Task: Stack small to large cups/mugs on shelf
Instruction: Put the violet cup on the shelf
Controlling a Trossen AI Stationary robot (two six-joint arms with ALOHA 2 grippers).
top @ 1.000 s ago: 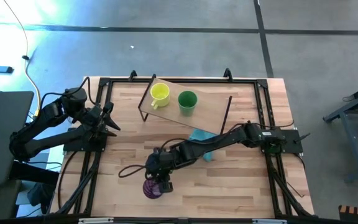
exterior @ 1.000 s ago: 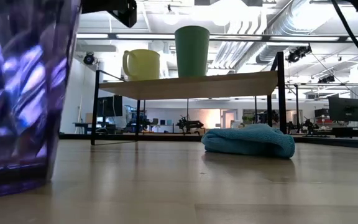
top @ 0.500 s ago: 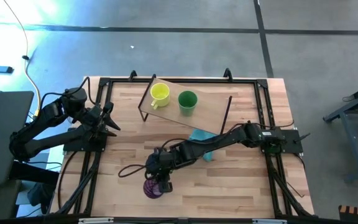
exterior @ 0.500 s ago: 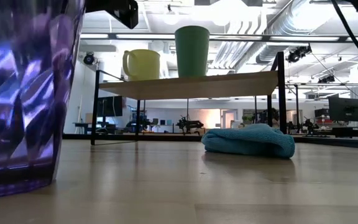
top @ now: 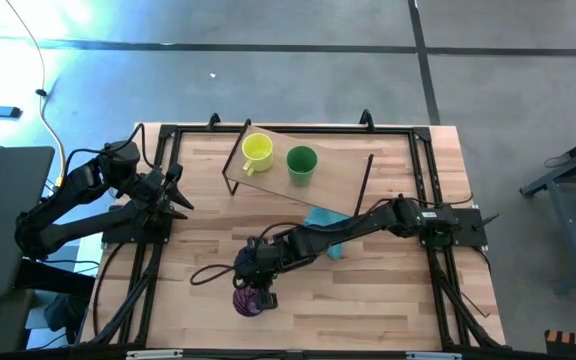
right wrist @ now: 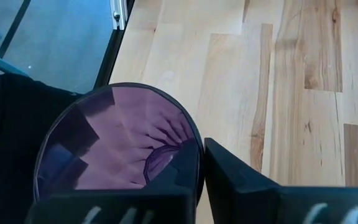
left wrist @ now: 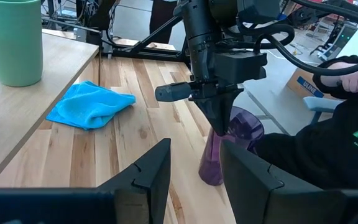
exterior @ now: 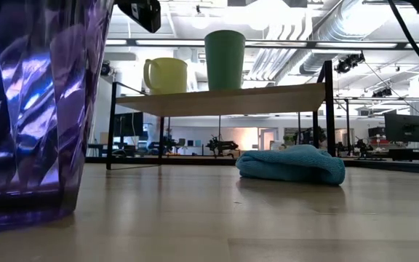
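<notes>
The right pincer (top: 257, 291) is clamped on the rim of the purple tumbler (top: 247, 302), one finger inside, one outside, near the desk's (top: 388, 290) front edge. The left pincer (top: 178, 195) waits parted at the desk's left side. The word ULINE is readable on a box.

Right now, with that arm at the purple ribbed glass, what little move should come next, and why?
Probably a straight lift. The right gripper pinches the rim of the purple ribbed tumbler, one finger inside, and the tumbler looks to sit on the slatted wooden table. The small yellow mug and green cup stand on the light wooden shelf, with bare board beside them. The left gripper waits aside.
</notes>
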